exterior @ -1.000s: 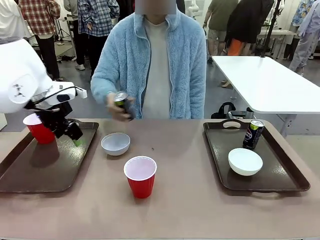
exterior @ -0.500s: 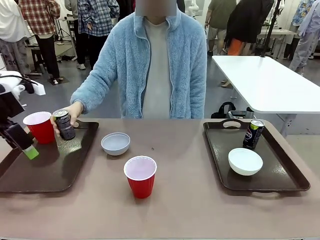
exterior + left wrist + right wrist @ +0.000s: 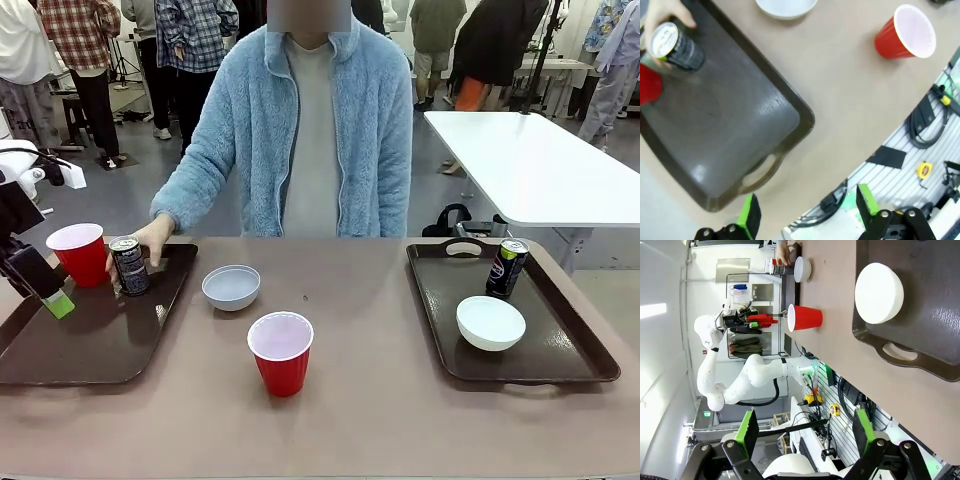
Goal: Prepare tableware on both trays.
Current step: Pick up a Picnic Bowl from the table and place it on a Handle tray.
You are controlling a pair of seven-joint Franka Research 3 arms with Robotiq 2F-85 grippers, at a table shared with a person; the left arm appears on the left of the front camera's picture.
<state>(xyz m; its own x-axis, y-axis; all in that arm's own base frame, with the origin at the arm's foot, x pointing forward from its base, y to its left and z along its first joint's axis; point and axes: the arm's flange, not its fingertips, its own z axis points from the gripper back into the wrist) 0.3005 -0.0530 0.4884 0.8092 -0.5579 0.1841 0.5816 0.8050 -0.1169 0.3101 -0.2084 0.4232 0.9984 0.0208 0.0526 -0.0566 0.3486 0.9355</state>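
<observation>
- Left gripper [image 3: 807,212]: fingers spread wide, holding nothing, by the left rim of the left tray [image 3: 100,340].
- That tray holds a red cup [image 3: 80,255] and a can [image 3: 130,266]. A person's hand [image 3: 152,238] is at the can, gripping or only touching, hard to say.
- Grey bowl [image 3: 231,287] and second cup [image 3: 281,352] stand on the table [image 3: 380,400] between the trays.
- Right tray [image 3: 570,355] holds a white bowl [image 3: 490,323] and another can [image 3: 506,267].
- Right gripper [image 3: 805,432]: spread, empty, apart from the right tray.
</observation>
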